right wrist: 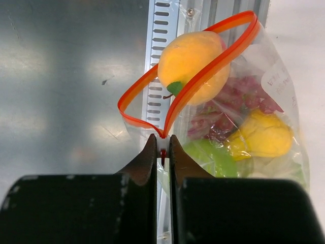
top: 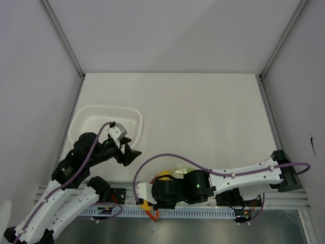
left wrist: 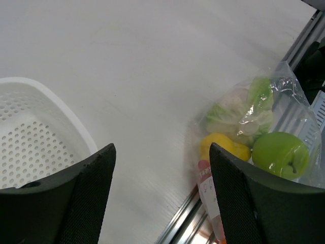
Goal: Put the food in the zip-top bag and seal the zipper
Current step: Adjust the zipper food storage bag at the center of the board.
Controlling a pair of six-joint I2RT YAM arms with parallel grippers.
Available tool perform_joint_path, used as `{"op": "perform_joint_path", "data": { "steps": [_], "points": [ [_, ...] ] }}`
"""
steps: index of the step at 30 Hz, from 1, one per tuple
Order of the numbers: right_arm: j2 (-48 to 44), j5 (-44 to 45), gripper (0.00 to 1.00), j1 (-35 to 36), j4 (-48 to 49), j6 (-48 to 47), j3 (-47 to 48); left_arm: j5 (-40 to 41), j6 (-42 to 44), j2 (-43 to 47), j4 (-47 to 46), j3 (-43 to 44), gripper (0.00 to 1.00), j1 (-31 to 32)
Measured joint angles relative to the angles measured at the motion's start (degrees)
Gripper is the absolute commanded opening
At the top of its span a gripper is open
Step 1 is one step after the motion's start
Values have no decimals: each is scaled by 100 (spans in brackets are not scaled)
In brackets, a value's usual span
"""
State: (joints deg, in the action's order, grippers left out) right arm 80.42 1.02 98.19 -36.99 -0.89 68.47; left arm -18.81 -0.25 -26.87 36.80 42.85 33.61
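Note:
The clear zip-top bag (right wrist: pixel 284 91) lies at the table's near edge, partly over the metal rail, and holds the food. In it are a round orange (right wrist: pixel 193 66) right at the mouth, red-purple grapes (right wrist: pixel 228 112), a yellow piece (right wrist: pixel 261 134) and a green apple (left wrist: pixel 280 155). A pale whitish piece (left wrist: pixel 238 112) lies deeper in. The red-orange zipper (right wrist: pixel 229 21) gapes in an open loop around the orange. My right gripper (right wrist: pixel 162 147) is shut on the zipper's end, where the two strips meet. My left gripper (left wrist: pixel 162 173) is open and empty, above the table left of the bag (left wrist: pixel 284 101).
A white perforated basket (left wrist: pixel 45 152) stands at the left, close under my left gripper (top: pixel 131 154). A slotted metal rail (right wrist: pixel 160 51) runs along the near edge beneath the bag's mouth. My right arm (top: pixel 244 175) lies along that edge. Walls enclose the table.

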Motion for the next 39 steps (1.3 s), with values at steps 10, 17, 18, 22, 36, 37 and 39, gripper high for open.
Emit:
{"op": "perform_joint_path", "data": {
  "steps": [10,17,18,22,36,37,39],
  "points": [
    [-111,205,0,-308,11,13,-13,-127,-116,79,-20,0,100,-44],
    [-1113,439,0,-1460,173,289,-238,-131,-129,743,-448,-155,100,-50],
    [-1290,435,0,-1700,212,326,-293,-133,-127,817,-509,-162,100,-52],
    [-1856,385,0,-2472,240,494,-498,-363,-74,848,-671,-153,100,-57],
    [-3040,164,0,-3099,39,699,-1049,-988,-396,-802,-625,146,99,-63],
    [-3163,173,0,-3101,-15,721,-1056,-986,-459,-949,-621,199,99,-63],
    [-3432,234,0,-3128,-125,785,-1073,-935,-636,-1399,-577,372,100,-63]
  ]
}}
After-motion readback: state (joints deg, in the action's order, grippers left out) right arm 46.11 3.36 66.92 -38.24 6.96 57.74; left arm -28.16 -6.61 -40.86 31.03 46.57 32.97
